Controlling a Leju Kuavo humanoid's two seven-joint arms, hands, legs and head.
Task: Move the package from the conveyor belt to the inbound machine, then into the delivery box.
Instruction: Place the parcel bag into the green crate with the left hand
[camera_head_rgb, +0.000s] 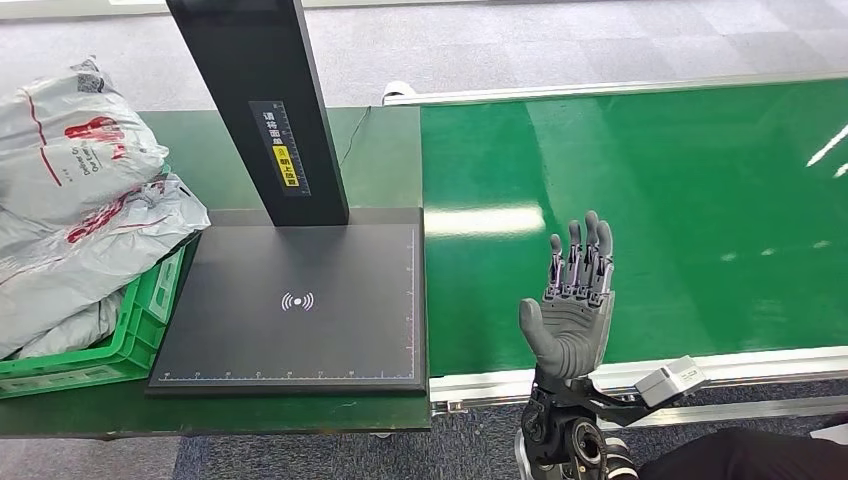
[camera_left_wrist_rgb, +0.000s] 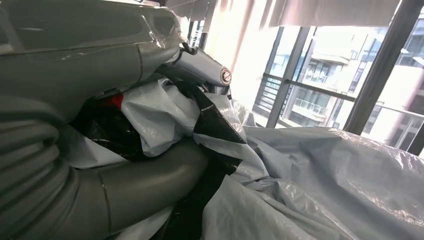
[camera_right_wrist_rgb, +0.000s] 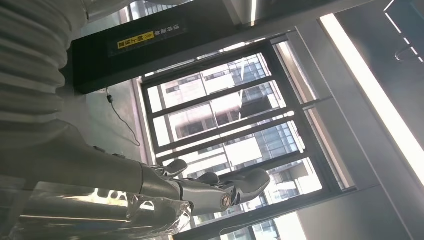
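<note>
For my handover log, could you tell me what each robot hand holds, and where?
The left robot hand grips a crumpled grey package by a bunched fold. The right robot hand holds nothing.

Grey package (camera_left_wrist_rgb: 310, 185), crumpled glossy plastic with black patches, gripped in left hand (camera_left_wrist_rgb: 100, 150), bulk spreading beyond fingers (camera_left_wrist_rgb: 200, 65).

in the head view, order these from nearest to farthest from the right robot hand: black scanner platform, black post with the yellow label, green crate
Measured from the right robot hand, open above the green belt:
1. Black scanner platform, just to its left, beside the belt.
2. Black post, farther left and back, rising from the platform's rear.
3. Green crate, far left, past the platform, holding grey packages.
</note>
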